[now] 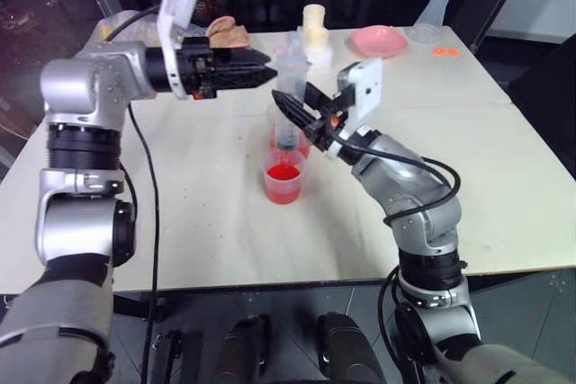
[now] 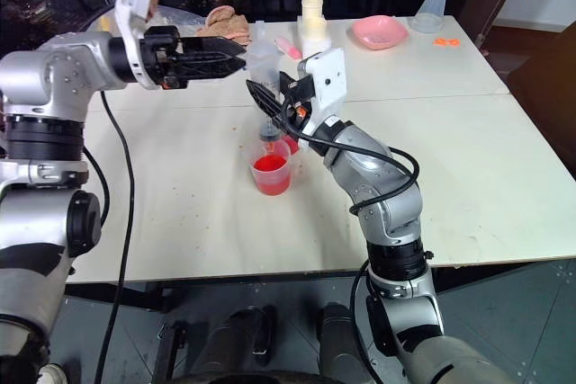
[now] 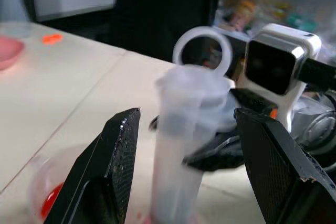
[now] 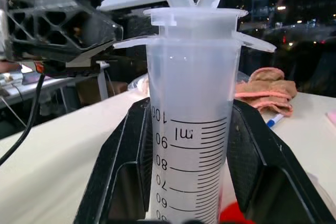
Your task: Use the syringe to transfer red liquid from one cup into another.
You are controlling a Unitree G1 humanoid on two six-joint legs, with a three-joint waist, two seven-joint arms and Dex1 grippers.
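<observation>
The right gripper is clamped on the syringe barrel, holding it upright with its orange tip over the two cups of red liquid; the left gripper stands wide apart either side of the plunger top, not touching; if it closes off-centre it may tilt the syringe in that single grip; a nudged cup would likely spill on the table.

Syringe: translucent frosted plastic, smooth, black printed scale. Cup: clear glossy plastic, red liquid shiny. Gripper fingers: matt black plastic, ribbed pads. Table: pale matt laminate, lightly speckled. Pink bowl: smooth plastic.
</observation>
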